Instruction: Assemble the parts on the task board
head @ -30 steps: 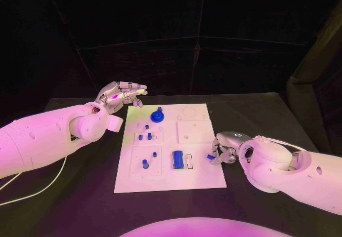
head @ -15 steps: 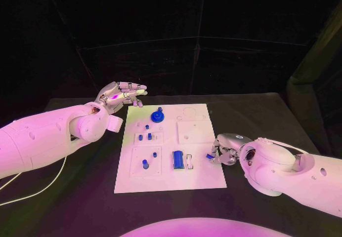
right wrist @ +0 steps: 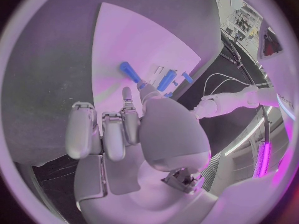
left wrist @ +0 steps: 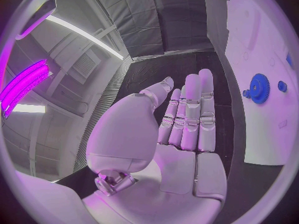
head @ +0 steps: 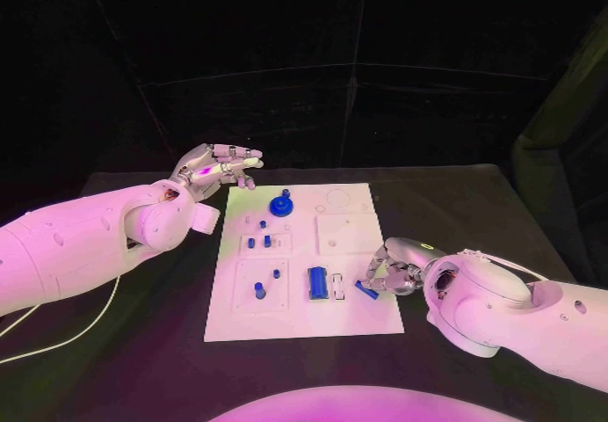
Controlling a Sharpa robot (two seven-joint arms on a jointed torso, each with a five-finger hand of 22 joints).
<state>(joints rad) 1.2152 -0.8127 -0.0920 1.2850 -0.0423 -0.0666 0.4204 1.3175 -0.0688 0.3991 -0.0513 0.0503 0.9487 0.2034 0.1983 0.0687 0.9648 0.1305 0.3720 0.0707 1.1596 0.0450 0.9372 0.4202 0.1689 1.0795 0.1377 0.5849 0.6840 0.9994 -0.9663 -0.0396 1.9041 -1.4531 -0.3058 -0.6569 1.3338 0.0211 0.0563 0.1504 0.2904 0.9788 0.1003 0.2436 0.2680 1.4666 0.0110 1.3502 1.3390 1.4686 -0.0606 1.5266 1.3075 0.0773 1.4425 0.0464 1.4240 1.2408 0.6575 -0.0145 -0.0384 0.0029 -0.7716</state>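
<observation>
The white task board (head: pixel 355 316) lies mid-table. On it sit a blue gear (head: pixel 280 208), a blue cylinder (head: pixel 315 282) and several small blue pegs (head: pixel 260 242). My right hand (head: pixel 395 268) is at the board's right edge, its fingers curled in. It pinches one end of a blue peg (head: pixel 366 290) between thumb and a finger, and the peg's far end hangs well above the board. In the right wrist view the peg (right wrist: pixel 129 72) juts past the fingertips (right wrist: pixel 126 92) over the board (right wrist: pixel 124 35). My left hand (head: pixel 215 165) hovers off the board's far left corner, fingers apart, holding nothing.
The left wrist view shows the flat palm (left wrist: pixel 187 119) with the gear (left wrist: pixel 258 88) and board (left wrist: pixel 261 45) beyond it. A white slotted block (head: pixel 337 286) sits beside the cylinder. Black table (head: pixel 456 202) surrounds the board, and a pale cable (head: pixel 76 338) trails at the left.
My right hand has risen and shifted a little, keeping the blue peg over the board near its right edge. The left hand has stayed put.
</observation>
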